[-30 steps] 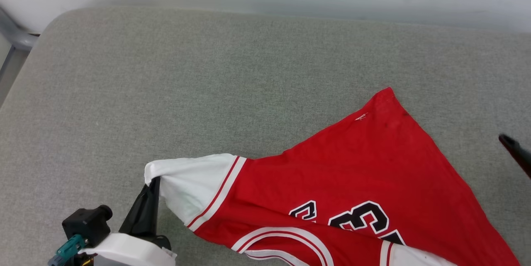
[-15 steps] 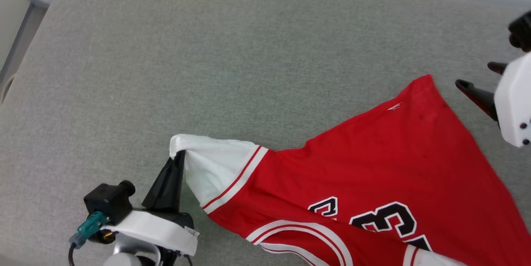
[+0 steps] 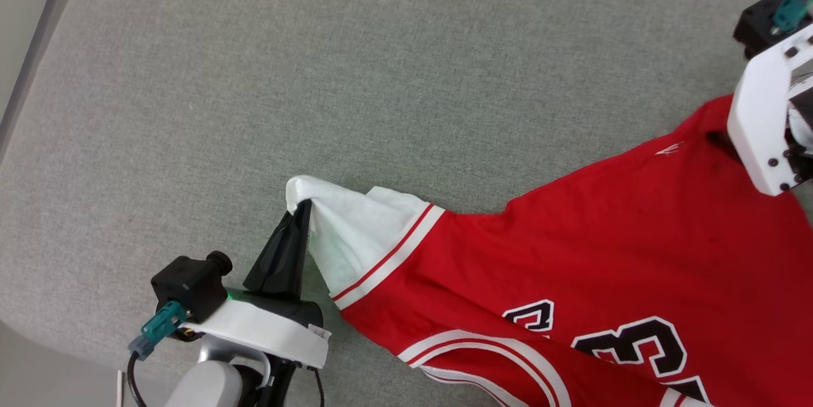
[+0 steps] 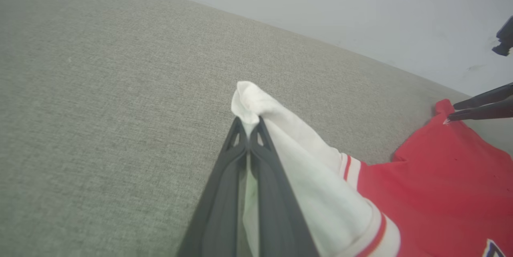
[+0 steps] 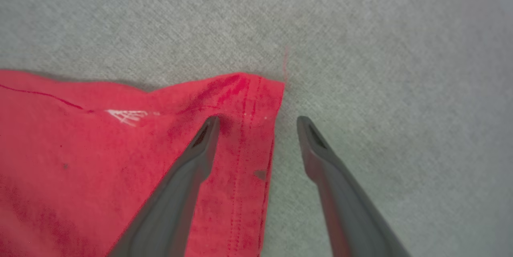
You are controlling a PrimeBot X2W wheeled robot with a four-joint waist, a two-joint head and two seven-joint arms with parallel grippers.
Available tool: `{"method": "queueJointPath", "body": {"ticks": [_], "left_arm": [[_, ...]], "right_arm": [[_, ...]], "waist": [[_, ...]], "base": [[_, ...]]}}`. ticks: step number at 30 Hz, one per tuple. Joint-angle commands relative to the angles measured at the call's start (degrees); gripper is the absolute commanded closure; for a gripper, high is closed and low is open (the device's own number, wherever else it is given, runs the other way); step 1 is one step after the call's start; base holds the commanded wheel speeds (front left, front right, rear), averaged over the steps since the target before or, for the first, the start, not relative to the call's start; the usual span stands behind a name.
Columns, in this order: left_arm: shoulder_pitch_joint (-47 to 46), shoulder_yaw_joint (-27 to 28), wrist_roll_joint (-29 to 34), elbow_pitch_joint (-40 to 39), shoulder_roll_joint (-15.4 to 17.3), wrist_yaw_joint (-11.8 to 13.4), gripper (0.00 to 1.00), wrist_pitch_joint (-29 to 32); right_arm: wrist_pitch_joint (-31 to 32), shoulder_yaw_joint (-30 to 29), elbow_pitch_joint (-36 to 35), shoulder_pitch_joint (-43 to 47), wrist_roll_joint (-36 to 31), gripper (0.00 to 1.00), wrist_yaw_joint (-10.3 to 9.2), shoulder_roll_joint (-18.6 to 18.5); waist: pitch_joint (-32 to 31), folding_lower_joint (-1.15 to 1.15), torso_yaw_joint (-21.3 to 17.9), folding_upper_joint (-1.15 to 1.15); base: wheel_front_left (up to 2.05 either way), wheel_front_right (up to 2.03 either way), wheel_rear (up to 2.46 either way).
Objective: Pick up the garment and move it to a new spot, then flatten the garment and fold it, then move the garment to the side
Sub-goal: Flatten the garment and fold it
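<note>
"What's around the work on your head view?"

"I see a grey-green woven padded surface (image 3: 356, 64) across most of it, its rounded corner at eight o'clock. A dark grey strip (image 3: 39, 45) borders it at ten o'clock."

"And the left wrist view?"

"I see a plain pale wall (image 4: 360, 8) at one o'clock."

The garment (image 3: 571, 248) runs off the head view's bottom edge

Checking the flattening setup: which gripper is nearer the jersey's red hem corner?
Right. The right gripper stands open astride the hem corner, one finger over the red cloth; the left gripper is far off, shut on the white sleeve.
</note>
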Motion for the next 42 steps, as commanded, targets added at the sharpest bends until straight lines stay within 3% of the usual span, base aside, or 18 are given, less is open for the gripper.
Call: {"method": "queueJointPath", "body": {"ticks": [1, 10, 11, 12, 13, 28, 35, 42], "left_arm": [[-0.72, -0.11, 0.11, 0.09, -0.11, -0.18, 1.0, -0.32], [-2.47, -0.59, 0.68, 0.73, -1.09, -0.49, 1.0, -0.93], [-2.64, -0.62, 0.7, 0.81, -1.13, -0.52, 1.0, -0.98], [-2.72, -0.62, 0.7, 0.92, -1.14, -0.54, 1.0, -1.01], [-2.69, -0.58, 0.69, 1.05, -1.11, -0.52, 1.0, -1.02], [0.26, 1.4, -0.54, 1.36, 1.51, 0.77, 1.0, -0.4], [0.64, 2.89, 0.0, -1.36, 4.24, 1.85, 1.0, 0.79], [-2.58, 5.52, 0.22, -5.37, 7.78, 2.64, 1.0, 2.93]], "right_arm": [[0.35, 0.64, 0.38, -0.71, -0.16, 0.0, -0.04, 0.05], [0.14, 10.07, 5.84, 1.52, 2.94, 0.0, -0.04, -0.66], [-0.26, 10.73, 6.22, 1.54, 3.04, 0.07, -0.04, -0.81], [-0.84, 11.27, 6.46, 1.45, 3.09, 0.81, -0.04, -0.97], [-1.64, 11.59, 6.74, 1.32, 3.27, 1.0, -0.04, -1.06], [-22.91, 10.31, 8.09, -1.74, 7.41, 1.0, -0.06, 0.61], [-33.68, 6.38, 7.44, 1.7, 9.88, 1.0, -0.06, 1.75], [-39.3, 1.41, 3.99, 4.09, 8.93, 1.0, -0.06, 1.59]], "waist": [[1.07, -0.01, 0.66, 0.0], [3.05, -0.01, 1.26, 0.0], [3.13, -0.01, 1.28, 0.0], [3.14, -0.01, 1.29, 0.0], [3.09, -0.01, 1.28, 0.0], [-5.85, -0.01, -2.7, 0.0], [-11.09, -0.01, -5.69, 0.0], [-14.52, -0.01, -8.27, 0.0]], "base": [[0.0, 0.0, 0.0], [0.0, 0.0, 0.0], [0.0, 0.0, 0.0], [0.0, 0.0, 0.0], [0.0, 0.0, 0.0], [0.0, 0.0, 0.0], [0.0, 0.0, 0.0], [0.0, 0.0, 0.0]]}}
